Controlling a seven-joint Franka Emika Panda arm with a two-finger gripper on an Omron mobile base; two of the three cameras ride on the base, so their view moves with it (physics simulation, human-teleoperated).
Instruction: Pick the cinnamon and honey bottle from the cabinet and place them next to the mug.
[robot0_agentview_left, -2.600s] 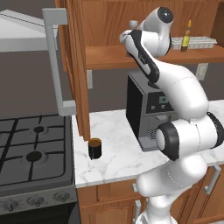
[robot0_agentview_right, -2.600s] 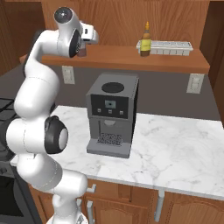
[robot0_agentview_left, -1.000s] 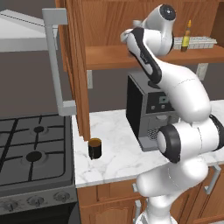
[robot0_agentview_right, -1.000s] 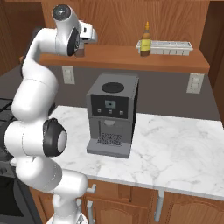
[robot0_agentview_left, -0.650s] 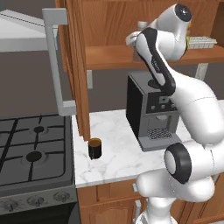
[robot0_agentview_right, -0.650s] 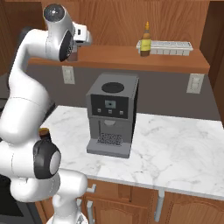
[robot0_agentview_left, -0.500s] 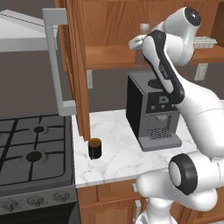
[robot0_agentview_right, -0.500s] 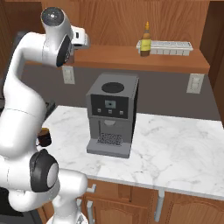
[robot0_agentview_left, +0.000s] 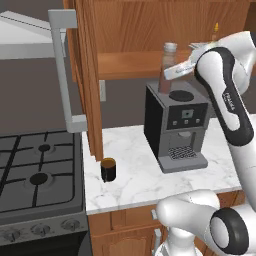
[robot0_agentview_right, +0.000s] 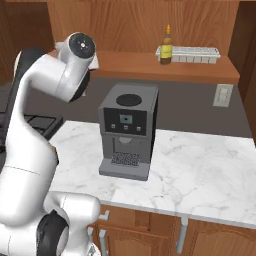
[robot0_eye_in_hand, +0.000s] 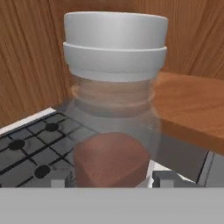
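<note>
One cinnamon (robot0_agentview_left: 167, 69) jar sits clamped in the gripper (robot0_agentview_left: 170, 75) above the single coffee machine (robot0_agentview_left: 175, 125); one honey bottle (robot0_agentview_right: 166, 46) stands on the cabinet (robot0_agentview_right: 150, 65) shelf, one mug (robot0_agentview_left: 108, 169) left of the machine.

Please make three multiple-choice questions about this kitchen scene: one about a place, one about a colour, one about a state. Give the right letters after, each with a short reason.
1. Where does the mug stand?
A. on the counter beside the stove
B. on the coffee machine
C. on the shelf

2. What colour is the cap of the cinnamon?
A. orange
B. grey
C. black

3. What is the state of the cinnamon?
A. lying on the counter
B. standing next to the mug
C. held in the gripper, off the shelf

Answers: 1 A, it sits on the marble by the stove. 2 B, the hand view shows a grey cap. 3 C, the fingers flank the jar above the coffee machine.
</note>
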